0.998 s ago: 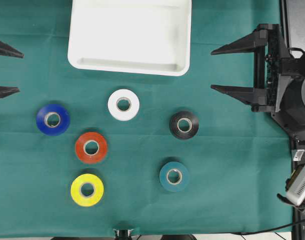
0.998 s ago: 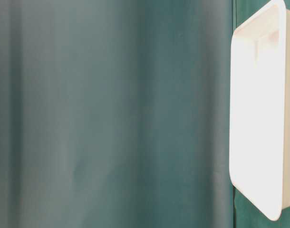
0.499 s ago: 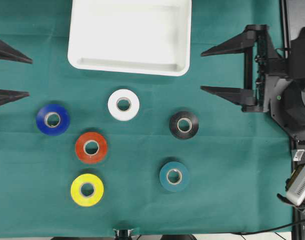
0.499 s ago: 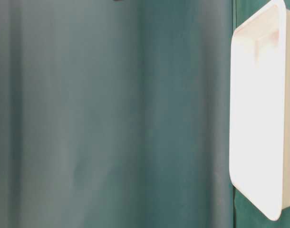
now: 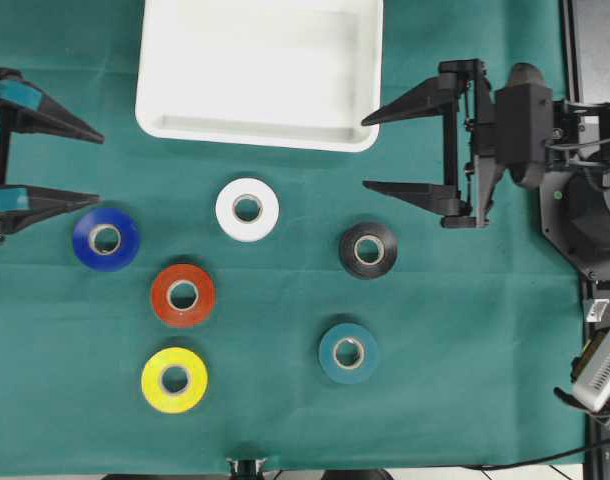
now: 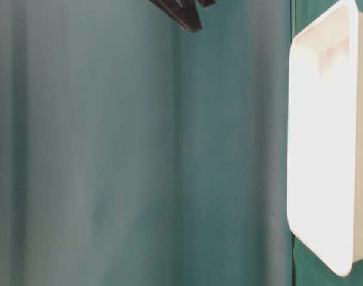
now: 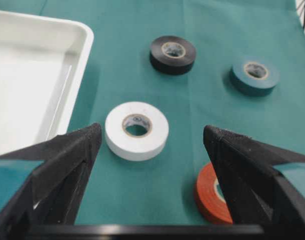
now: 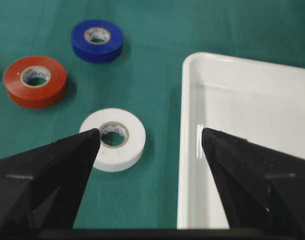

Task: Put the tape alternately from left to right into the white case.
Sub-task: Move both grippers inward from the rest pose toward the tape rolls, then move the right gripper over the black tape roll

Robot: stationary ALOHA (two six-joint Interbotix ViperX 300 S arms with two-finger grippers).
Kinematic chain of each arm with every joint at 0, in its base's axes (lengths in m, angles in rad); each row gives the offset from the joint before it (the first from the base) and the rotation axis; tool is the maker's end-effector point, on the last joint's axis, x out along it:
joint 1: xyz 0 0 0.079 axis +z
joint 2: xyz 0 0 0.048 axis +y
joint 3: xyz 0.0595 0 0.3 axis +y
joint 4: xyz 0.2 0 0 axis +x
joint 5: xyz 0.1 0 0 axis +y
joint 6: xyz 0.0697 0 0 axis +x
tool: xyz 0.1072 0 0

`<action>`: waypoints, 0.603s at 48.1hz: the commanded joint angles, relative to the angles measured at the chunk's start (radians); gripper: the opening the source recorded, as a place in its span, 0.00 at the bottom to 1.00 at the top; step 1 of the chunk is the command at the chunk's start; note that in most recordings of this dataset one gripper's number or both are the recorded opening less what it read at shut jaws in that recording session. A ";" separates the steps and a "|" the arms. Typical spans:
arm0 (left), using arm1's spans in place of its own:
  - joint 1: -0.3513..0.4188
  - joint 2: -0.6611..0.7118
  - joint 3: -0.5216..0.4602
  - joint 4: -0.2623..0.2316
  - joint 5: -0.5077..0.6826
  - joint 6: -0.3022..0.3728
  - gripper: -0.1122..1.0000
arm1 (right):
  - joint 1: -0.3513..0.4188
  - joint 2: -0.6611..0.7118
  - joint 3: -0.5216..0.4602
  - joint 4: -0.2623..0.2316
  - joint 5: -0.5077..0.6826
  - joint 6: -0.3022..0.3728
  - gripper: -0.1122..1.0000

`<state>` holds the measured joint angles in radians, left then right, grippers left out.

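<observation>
Both arms have pushed inward since the earlier frame: left gripper point(image 5: 85, 165) now shows at the left edge, right gripper point(image 5: 367, 152) sits just right of the white case point(image 5: 255, 135) at top centre, both level with jaws spread wide and empty. Print inside the roll cores is too small to read. All six rolls lie flat on the green cloth point(image 5: 465, 330) below the case: blue roll point(image 5: 105, 239), white roll point(image 5: 247, 209), red roll point(image 5: 182, 295), yellow roll point(image 5: 174, 379), black roll point(image 5: 368, 250), teal roll point(image 5: 348, 352).
</observation>
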<state>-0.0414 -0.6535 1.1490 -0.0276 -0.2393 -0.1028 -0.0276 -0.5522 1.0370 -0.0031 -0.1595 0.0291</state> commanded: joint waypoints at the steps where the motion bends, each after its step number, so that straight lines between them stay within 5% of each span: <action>1: -0.003 0.037 -0.046 0.000 0.000 0.002 0.97 | -0.002 0.020 -0.037 -0.002 -0.003 0.000 0.87; 29: -0.003 0.284 -0.179 -0.002 0.087 0.003 0.96 | -0.002 0.227 -0.155 -0.002 0.098 0.000 0.87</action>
<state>-0.0414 -0.3820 1.0032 -0.0261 -0.1519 -0.1012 -0.0276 -0.3390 0.9189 -0.0031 -0.0675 0.0291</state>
